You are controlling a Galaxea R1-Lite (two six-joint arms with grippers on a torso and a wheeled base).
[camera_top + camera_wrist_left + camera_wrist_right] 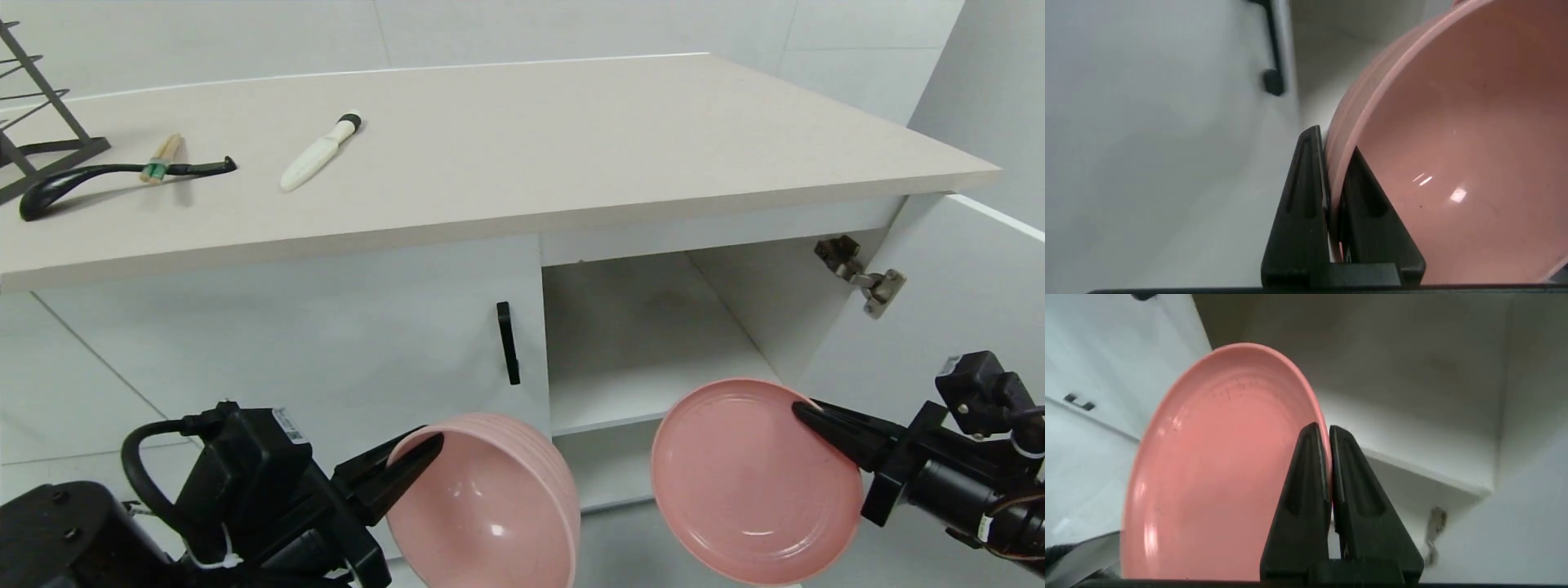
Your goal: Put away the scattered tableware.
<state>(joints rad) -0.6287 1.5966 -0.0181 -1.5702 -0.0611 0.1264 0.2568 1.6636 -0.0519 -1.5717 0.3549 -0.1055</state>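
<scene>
One bowl in left hand, one plate in right hand.

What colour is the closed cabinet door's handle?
The handle is black; head view shows it best.

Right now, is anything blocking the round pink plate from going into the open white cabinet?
Nothing visible. The round pink plate, gripped at its rim by the right hand, hangs before the open white cabinet compartment, its door swung aside.
</scene>
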